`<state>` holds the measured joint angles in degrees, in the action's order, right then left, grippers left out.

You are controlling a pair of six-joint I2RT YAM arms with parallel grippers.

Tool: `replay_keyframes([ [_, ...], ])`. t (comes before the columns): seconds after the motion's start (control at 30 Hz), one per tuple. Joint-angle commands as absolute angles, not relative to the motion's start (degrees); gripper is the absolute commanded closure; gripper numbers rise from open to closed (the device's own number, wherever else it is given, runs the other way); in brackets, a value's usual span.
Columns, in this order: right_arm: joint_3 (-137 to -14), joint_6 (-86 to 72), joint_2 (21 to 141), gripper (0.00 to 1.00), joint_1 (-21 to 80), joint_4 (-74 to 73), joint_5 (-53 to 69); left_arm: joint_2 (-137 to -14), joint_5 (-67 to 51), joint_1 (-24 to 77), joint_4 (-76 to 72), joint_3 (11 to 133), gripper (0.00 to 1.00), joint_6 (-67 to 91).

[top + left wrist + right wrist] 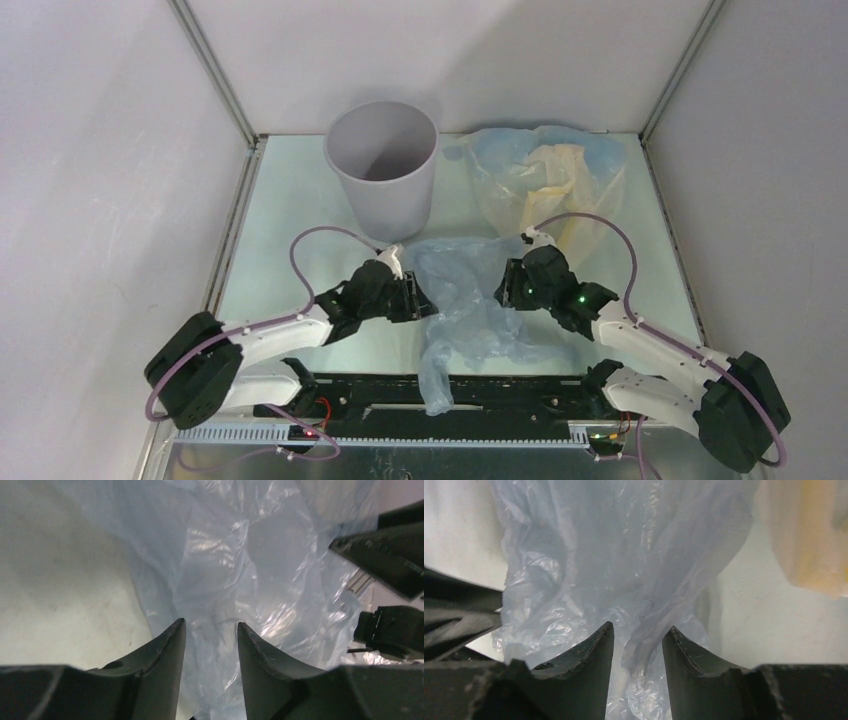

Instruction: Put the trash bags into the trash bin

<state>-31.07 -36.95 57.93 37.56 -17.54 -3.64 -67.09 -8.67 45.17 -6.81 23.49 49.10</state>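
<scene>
Now shut the parted left claw (pixel 211 626) and right claw (pixel 638 628) fully on the pale blue-grey trash bag (pixel 465 292) lying just in front of the trash bin (pixel 385 195); straddling film, seemingly pinching nothing yet. Bunch slack, lift above its rim.

No legible text, label, brand, number or sign was noted on bin (pixel 382 190), bags (pixel 470 300) or table (pixel 290 200) in any view.

Pale blue-grey trash bag (pixel 468 292) is lying crumpled mid-table, its tail trailing over the near edge; the blue and cream-yellow bag heap (pixel 540 175) is sitting back right, just beside the upright, open grey trash bin (pixel 385 200).
</scene>
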Motion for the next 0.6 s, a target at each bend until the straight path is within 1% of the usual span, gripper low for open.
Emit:
replay_keyframes([
  [0.0,-31.20,-37.39,59.23,0.54,41.29,-11.76,-1.31,-71.84,-11.86,44.21,-14.30,27.77,0.55,48.21],
  [0.03,-31.25,-37.62,59.62,0.47,41.79,-10.89,-0.67,-73.05,-12.34,44.22,-14.38,28.75,0.59,47.85],
  [0.07,-31.40,-38.24,59.87,0.37,42.17,-10.59,0.69,-73.90,-12.85,44.21,-14.18,29.93,0.67,47.18],
  [0.1,-31.58,-38.71,60.08,0.29,42.55,-10.43,1.05,-74.57,-13.30,44.21,-13.96,31.00,0.78,46.29],
  [0.17,-31.72,-38.80,60.32,0.14,43.53,-9.89,0.10,-75.94,-13.30,44.30,-13.46,32.77,0.95,44.03],
  [0.2,-31.79,-38.79,60.49,0.08,43.77,-9.66,-1.50,-76.69,-12.85,44.30,-12.72,33.47,0.99,43.30],
  [0.23,-32.07,-38.83,60.88,0.04,43.89,-9.48,-2.12,-77.43,-12.60,44.30,-11.83,34.23,1.00,42.59],
  [0.3,-32.69,-39.05,62.12,0.01,44.30,-9.00,-2.04,-78.61,-13.28,44.38,-11.10,35.30,1.00,41.77],
  [0.37,-33.36,-39.73,63.80,0.01,45.33,-8.48,-3.06,-79.19,-13.18,45.01,-11.07,35.71,1.00,41.05],
  [0.57,-35.15,-43.14,69.12,0.04,46.05,-9.00,-9.25,-81.41,-11.46,47.79,-10.20,36.85,1.00,39.05],
])
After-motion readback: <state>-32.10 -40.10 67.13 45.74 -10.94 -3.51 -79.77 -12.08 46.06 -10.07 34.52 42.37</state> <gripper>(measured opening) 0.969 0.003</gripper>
